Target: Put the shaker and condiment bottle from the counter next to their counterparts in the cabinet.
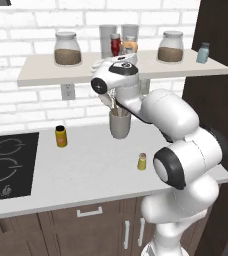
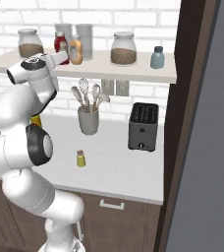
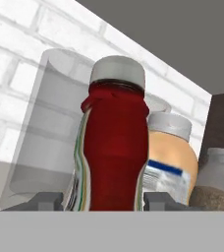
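The tall red plastic condiment bottle (image 3: 115, 147) is held between the fingers of the end effector (image 3: 104, 201), up on the pale shelf (image 1: 41, 70). The round orange bottle (image 3: 169, 162) at 3 o'clock could be bumped over. The small yellow-green shaker (image 1: 142, 161) is left on the pale grey counter (image 1: 91, 170).

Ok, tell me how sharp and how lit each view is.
Left base view: even light, soft shadow under the shelf. Right base view: the same, no glare. Hand view: the red bottle close and slightly soft, glass tumbler see-through.
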### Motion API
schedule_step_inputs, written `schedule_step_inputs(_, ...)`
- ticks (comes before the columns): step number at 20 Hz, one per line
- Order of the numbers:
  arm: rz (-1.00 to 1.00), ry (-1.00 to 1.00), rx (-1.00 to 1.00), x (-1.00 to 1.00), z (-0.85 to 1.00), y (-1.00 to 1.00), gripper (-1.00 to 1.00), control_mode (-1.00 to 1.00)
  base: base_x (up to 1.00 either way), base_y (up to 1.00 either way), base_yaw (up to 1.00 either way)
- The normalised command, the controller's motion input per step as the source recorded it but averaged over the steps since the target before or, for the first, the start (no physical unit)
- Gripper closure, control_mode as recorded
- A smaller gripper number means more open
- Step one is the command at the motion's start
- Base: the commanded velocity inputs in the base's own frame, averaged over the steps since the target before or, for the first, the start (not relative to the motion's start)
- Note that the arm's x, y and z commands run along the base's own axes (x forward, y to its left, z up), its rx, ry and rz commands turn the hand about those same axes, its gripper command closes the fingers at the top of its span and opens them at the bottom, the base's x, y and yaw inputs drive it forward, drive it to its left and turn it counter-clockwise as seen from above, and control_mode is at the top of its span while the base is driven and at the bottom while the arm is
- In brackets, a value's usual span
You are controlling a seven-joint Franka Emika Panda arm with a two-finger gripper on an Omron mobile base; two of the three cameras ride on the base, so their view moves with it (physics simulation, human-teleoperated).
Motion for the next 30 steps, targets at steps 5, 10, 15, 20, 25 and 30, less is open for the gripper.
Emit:
schedule_step_inputs(5, 0.0, -0.04, 0.0, 0.0, -0.15, 0.0, -1.0, -1.0, 0.0, 0.0, 0.0)
schedule_step_inputs(10, 0.0, -0.05, 0.0, -0.12, -0.07, 0.11, -1.0, -1.0, 0.0, 0.0, 0.0)
schedule_step_inputs(15, 0.0, -0.01, 0.0, -0.5, 0.04, 0.44, -1.0, -1.0, 0.0, 0.0, 0.0)
schedule_step_inputs(20, 0.0, 0.0, 0.01, -0.71, 0.18, 0.51, -1.0, -1.0, 0.0, 0.0, 0.0)
schedule_step_inputs(25, -0.11, 0.0, 0.05, -0.95, 0.12, 0.15, -1.0, -1.0, 0.0, 0.0, 0.0)
schedule_step_inputs(30, -0.43, 0.0, 0.15, -1.0, 0.0, -0.18, -1.0, -1.0, 0.0, 0.0, 0.0)
